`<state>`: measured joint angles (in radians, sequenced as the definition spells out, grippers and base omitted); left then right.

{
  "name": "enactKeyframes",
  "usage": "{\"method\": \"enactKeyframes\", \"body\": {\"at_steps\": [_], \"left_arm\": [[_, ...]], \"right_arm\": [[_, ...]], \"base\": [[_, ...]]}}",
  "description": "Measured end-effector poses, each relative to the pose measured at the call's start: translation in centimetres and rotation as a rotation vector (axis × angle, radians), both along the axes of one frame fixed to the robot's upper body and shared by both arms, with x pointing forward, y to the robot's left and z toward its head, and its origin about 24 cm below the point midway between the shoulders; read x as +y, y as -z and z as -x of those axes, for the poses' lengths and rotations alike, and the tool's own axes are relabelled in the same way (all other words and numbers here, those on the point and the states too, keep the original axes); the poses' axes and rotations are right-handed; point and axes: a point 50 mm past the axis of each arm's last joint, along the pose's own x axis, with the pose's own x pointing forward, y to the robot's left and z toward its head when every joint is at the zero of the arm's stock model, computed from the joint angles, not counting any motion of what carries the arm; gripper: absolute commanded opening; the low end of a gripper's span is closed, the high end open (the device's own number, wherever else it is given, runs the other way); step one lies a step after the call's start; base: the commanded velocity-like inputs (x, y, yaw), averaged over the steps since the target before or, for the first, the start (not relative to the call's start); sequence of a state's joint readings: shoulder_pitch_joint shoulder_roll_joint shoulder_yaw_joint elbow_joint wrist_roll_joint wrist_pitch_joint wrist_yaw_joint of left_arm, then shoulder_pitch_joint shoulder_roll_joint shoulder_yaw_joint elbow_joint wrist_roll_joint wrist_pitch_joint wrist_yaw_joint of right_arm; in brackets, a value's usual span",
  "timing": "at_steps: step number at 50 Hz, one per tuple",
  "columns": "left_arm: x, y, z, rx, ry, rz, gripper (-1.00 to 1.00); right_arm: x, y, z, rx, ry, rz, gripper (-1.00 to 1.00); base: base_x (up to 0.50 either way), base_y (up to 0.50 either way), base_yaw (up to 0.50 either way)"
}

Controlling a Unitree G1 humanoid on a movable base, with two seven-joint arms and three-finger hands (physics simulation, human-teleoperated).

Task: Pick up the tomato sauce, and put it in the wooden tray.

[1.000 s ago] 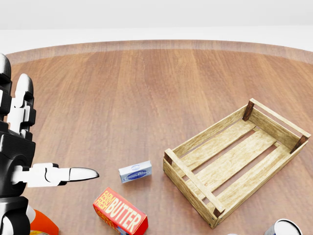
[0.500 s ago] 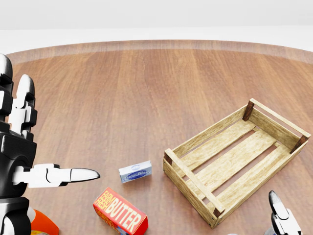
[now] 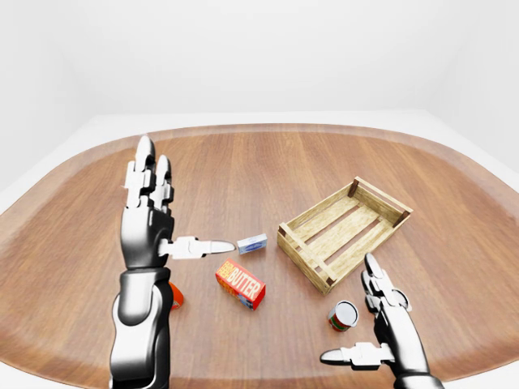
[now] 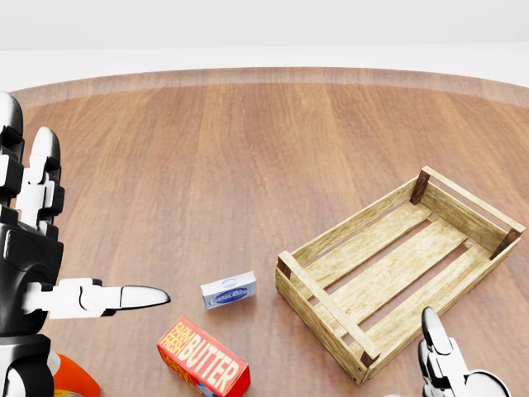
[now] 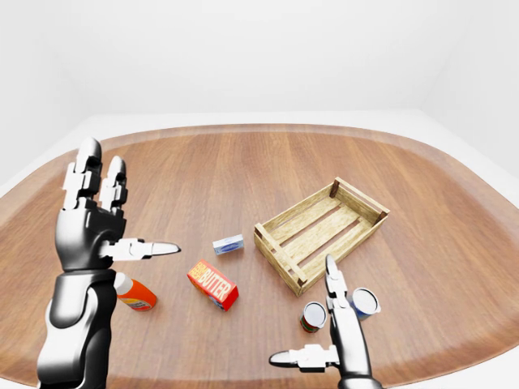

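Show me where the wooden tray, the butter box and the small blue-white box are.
wooden tray [image 4: 318,303], head view, on its near left wall.
butter box [image 4: 204,358], head view, on the printed top face.
small blue-white box [image 4: 228,291], head view, on its label.

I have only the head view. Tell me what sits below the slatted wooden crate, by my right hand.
Observer: The right-eye view shows two small round cans standing there, a red-labelled can and a blue-sided can.
Operator: Give me the right hand's position against them.
Observer: The right hand is open. Its fingers rise between the two cans in that view and close round neither.
Operator: Now describe the orange thing at my bottom left corner.
Observer: It is an orange bottle with a white cap, lying on its side.
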<state>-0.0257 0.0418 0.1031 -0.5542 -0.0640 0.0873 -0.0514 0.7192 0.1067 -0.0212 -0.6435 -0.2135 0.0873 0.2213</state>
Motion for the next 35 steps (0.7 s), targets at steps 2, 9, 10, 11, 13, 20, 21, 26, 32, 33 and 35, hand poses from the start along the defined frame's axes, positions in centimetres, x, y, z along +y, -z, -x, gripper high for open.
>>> {"method": "enactKeyframes", "body": {"at_steps": [2,9,10,11,13,20,21,26,32,33,35], "left_arm": [[0.0,0.0,0.0,0.0,0.0,0.0,1.0],[0.0,0.0,0.1,-0.002,0.0,-0.001,1.0],[0.0,-0.1,0.1,-0.003,0.0,-0.001,1.0],[0.0,-0.1,0.1,-0.003,0.0,-0.002,1.0],[0.0,-0.1,0.1,-0.004,0.0,-0.002,1.0],[0.0,-0.1,0.1,-0.005,0.001,-0.002,1.0],[0.0,-0.1,0.1,-0.005,0.001,-0.002,1.0],[0.0,-0.1,0.1,-0.005,0.001,-0.001,1.0],[0.0,-0.1,0.1,-0.005,0.002,-0.001,1.0],[0.0,-0.1,0.1,-0.005,0.002,-0.001,1.0],[0.0,-0.1,0.1,-0.005,0.002,-0.001,1.0]], "right_arm": [[0.1,0.2,0.0,0.004,0.002,-0.005,1.0],[0.2,0.9,0.0,0.021,0.009,-0.018,1.0],[0.2,1.0,0.0,0.024,0.01,-0.019,1.0],[0.2,1.0,0.0,0.027,0.01,-0.02,1.0],[0.3,1.2,0.1,0.032,0.012,-0.022,1.0],[0.3,1.3,0.3,0.041,0.015,-0.024,1.0],[0.3,1.4,0.3,0.043,0.015,-0.024,1.0],[0.2,1.8,0.3,0.058,0.019,-0.024,1.0],[0.1,2.2,0.4,0.076,0.023,-0.022,1.0],[0.1,2.3,0.4,0.078,0.024,-0.022,1.0],[0.0,2.4,0.4,0.082,0.025,-0.021,1.0]], "base": [[0.0,0.0,0.0],[0.0,0.0,0.0],[0.0,0.0,0.0],[0.0,0.0,0.0],[0.0,0.0,0.0],[0.0,0.0,0.0],[0.0,0.0,0.0],[0.0,0.0,0.0],[0.0,0.0,0.0],[0.0,0.0,0.0],[0.0,0.0,0.0]]}}
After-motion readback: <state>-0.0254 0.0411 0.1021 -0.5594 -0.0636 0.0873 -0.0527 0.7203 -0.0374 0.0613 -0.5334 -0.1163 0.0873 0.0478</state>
